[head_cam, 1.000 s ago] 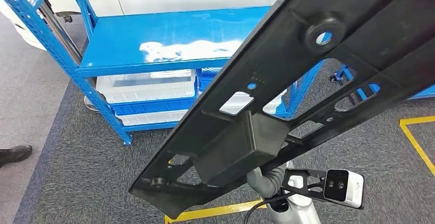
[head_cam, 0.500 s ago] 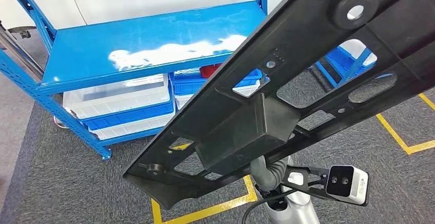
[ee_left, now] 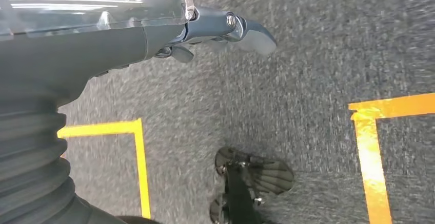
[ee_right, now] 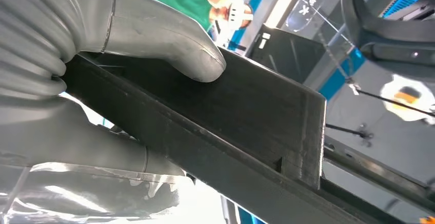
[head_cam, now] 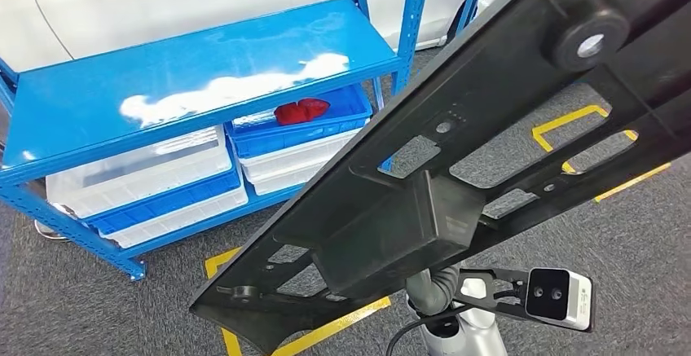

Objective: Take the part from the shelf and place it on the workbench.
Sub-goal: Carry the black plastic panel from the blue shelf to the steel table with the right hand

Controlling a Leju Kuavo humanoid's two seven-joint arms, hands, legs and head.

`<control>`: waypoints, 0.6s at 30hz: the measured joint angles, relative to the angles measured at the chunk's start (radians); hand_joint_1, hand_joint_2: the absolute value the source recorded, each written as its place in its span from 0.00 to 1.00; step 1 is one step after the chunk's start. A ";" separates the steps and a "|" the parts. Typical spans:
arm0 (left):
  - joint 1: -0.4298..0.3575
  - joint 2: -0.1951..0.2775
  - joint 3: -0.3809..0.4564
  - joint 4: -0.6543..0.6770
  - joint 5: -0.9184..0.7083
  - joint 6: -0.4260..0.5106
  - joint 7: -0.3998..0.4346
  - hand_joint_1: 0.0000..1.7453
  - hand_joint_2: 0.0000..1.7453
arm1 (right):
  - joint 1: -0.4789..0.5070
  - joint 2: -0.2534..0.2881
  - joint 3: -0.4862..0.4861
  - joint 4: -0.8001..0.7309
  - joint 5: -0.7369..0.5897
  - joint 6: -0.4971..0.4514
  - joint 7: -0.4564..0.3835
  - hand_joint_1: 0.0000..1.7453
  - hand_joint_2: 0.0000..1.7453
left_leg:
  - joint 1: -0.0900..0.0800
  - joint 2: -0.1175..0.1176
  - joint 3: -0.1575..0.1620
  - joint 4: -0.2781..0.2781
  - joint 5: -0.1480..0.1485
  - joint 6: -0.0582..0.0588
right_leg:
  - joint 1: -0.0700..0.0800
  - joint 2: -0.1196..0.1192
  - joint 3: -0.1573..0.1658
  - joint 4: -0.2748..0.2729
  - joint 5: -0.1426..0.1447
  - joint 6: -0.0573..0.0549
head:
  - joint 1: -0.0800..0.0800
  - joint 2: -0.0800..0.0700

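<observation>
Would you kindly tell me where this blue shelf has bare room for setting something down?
The top deck of the blue shelf is bare from post to post. The level below is crowded: clear bins and a blue bin holding a red item. The black part overhangs its right end.

The right hand, grey with a ribbed wrist cover, grips the long black plastic part: its thick thumb lies on one face and the rest of the hand wraps the opposite side. In the head view the silver right arm rises from below beneath it. The left hand hangs toward the floor, holding nothing, its dark fingers loosely extended.
</observation>
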State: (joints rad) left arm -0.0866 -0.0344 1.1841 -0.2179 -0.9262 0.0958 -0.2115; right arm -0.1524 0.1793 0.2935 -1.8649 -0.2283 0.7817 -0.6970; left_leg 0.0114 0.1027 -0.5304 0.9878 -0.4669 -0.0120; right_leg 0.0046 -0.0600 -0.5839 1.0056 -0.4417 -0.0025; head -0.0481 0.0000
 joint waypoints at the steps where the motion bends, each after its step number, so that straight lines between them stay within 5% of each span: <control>1: -0.001 0.004 0.002 0.000 0.001 -0.002 -0.004 0.00 1.00 | 0.000 0.006 -0.001 -0.004 0.003 0.004 0.000 0.98 1.00 | 0.001 0.006 0.001 -0.001 -0.002 -0.006 | -0.002 0.013 -0.001 -0.002 0.002 -0.006 | 0.000 0.000; 4: -0.005 0.013 0.007 -0.001 0.003 -0.007 -0.011 0.00 1.00 | -0.003 0.026 -0.003 -0.015 0.008 0.010 0.000 0.98 1.00 | 0.007 -0.047 -0.021 0.064 -0.050 -0.021 | -0.011 0.044 0.002 -0.014 0.012 -0.025 | 0.000 0.000; 6: -0.002 0.017 0.011 -0.002 0.003 -0.012 -0.013 0.00 1.00 | -0.005 0.036 -0.004 -0.017 0.008 0.010 0.000 0.98 1.00 | 0.009 -0.088 -0.080 0.196 -0.118 -0.025 | -0.009 0.066 0.000 -0.014 0.015 -0.032 | 0.000 0.000; 8: 0.002 0.020 0.012 -0.002 -0.001 -0.019 -0.018 0.00 1.00 | -0.004 0.044 -0.007 -0.018 0.008 0.010 0.000 0.98 1.00 | 0.009 -0.095 -0.131 0.297 -0.146 -0.027 | -0.006 0.094 -0.001 -0.012 0.015 -0.033 | 0.000 0.000; 10: 0.002 0.023 0.012 -0.002 -0.011 -0.027 -0.023 0.00 1.00 | -0.004 0.051 -0.012 -0.025 0.009 0.010 0.000 0.98 1.00 | 0.009 -0.101 -0.114 0.247 -0.094 -0.024 | -0.005 0.122 0.000 -0.008 0.015 -0.032 | 0.000 0.000; 13: 0.000 0.032 0.010 -0.003 -0.033 -0.033 -0.027 0.00 1.00 | -0.005 0.058 -0.022 -0.049 0.032 0.003 0.000 0.98 1.00 | 0.012 -0.155 -0.027 0.049 -0.002 -0.014 | -0.003 0.158 0.000 0.000 0.012 -0.023 | 0.000 0.000; 16: -0.005 0.043 0.007 -0.003 -0.046 -0.041 -0.029 0.00 1.00 | -0.007 0.059 -0.028 -0.065 0.074 -0.029 0.000 0.98 1.00 | 0.010 -0.160 -0.010 0.009 0.001 -0.003 | -0.007 0.190 -0.012 0.003 0.017 -0.003 | 0.000 0.000; 18: -0.013 0.047 0.003 -0.003 -0.051 -0.049 -0.030 0.00 1.00 | -0.009 0.058 -0.029 -0.068 0.098 -0.060 0.001 0.98 1.00 | 0.012 -0.139 -0.008 0.002 0.008 0.011 | -0.007 0.167 -0.022 0.017 0.007 0.008 | 0.000 0.000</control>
State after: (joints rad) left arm -0.0994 0.0125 1.1871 -0.2214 -0.9768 0.0472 -0.2413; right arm -0.1619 0.2378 0.2646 -1.9328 -0.1304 0.7219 -0.6962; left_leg 0.0233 -0.0366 -0.5385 0.9900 -0.4592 -0.0014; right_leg -0.0023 0.1065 -0.6061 1.0231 -0.4344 0.0053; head -0.0480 0.0000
